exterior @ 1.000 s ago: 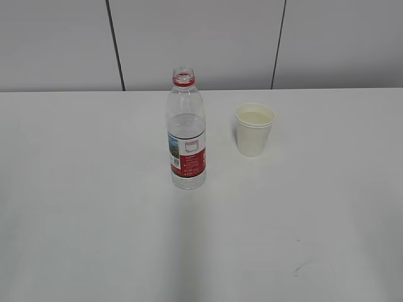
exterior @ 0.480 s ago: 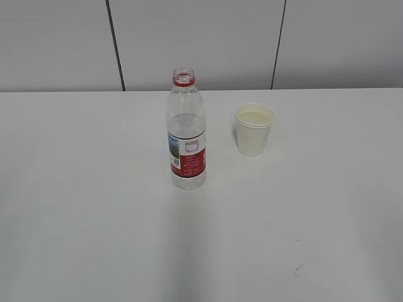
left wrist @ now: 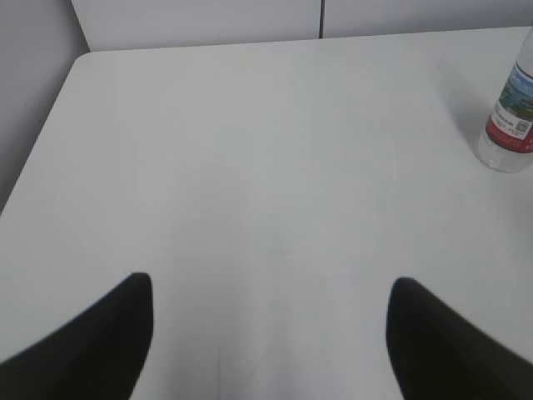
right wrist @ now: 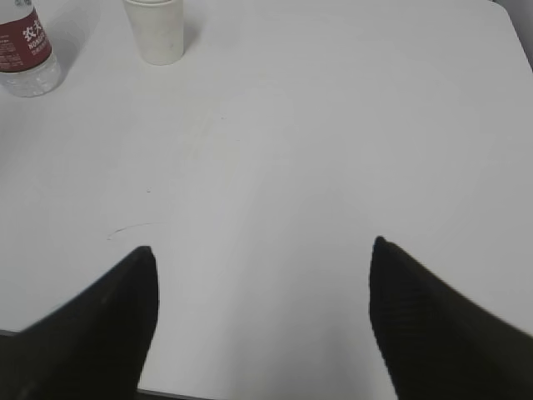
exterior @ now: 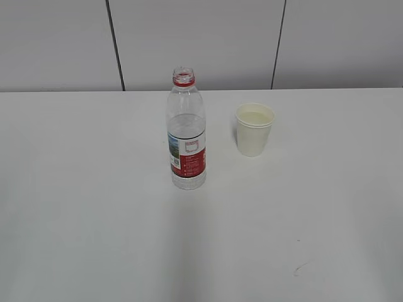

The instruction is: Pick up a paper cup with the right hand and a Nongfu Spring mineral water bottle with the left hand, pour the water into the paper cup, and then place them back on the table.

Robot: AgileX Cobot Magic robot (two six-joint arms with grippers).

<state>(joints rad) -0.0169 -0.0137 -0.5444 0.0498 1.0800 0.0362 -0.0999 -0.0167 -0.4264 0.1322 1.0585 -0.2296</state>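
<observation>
Neither arm appears in the exterior view. Each wrist view shows only the dark, blurred tips of its fingers at the bottom edge. The left hand (left wrist: 268, 333) has its fingers spread wide with nothing between them, over bare counter (left wrist: 250, 167). The right hand (right wrist: 262, 312) is likewise spread wide and empty, near the counter's near edge.

The Nongfu Spring mineral water bottle (exterior: 186, 135) stands upright and uncapped near the middle of the counter, clear plastic with a red neck ring and a red-and-white label. The water (exterior: 186, 126) reaches roughly two thirds up. The left wrist view cuts the bottle off at the right edge, showing only its base and label; the right wrist view catches just its lower part in the top left corner.

The paper cup (exterior: 254, 129), cream-white and tapered, stands upright to the right of the bottle, apart from it. Only the exterior view looks into it, showing a pale surface near the rim; the right wrist view crops its rim.
</observation>
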